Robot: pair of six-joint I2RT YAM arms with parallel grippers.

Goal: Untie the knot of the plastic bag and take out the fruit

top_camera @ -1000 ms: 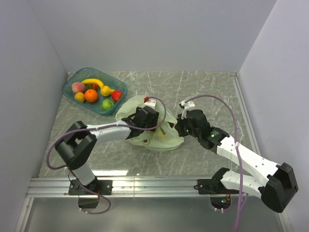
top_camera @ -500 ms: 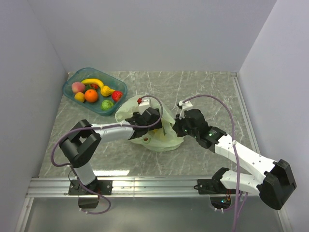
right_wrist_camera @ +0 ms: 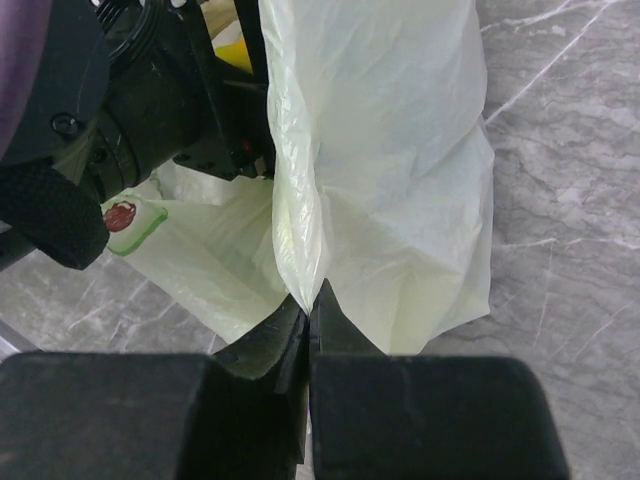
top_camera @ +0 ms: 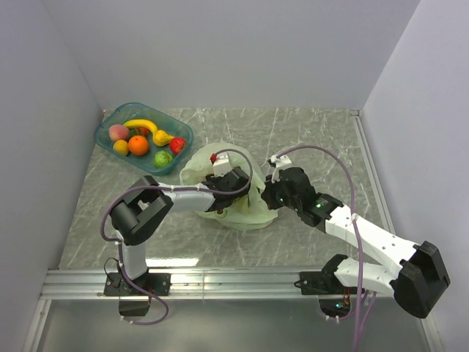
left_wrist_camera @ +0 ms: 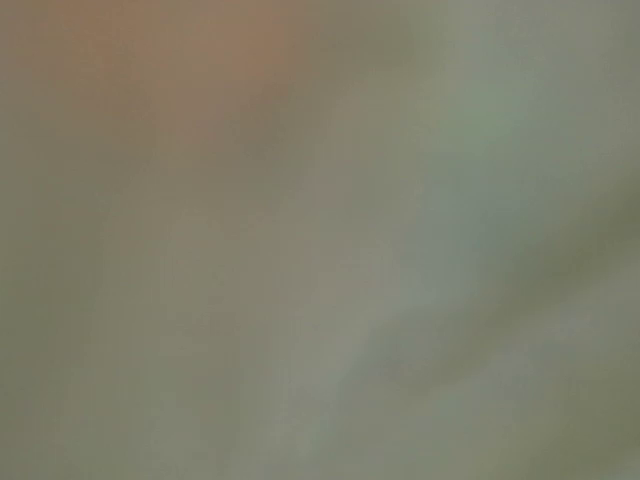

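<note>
Right pincer [right_wrist_camera: 308,300] is clenched tight on a fold of the plastic bag [right_wrist_camera: 400,170], right at the bag's right edge, with a sharp crease running away from the tips. The left pincer [top_camera: 245,189] is buried in the bag from its left side. Its own camera shows only pale green blur, so I can't tell whether it's released or clenched. The bag lies crumpled on the grey marble counter [top_camera: 315,139]. Just off the bag's far-left corner sits the teal tray [top_camera: 101,126], holding a banana [top_camera: 141,124], an orange [top_camera: 138,145] and other fruit.
</note>
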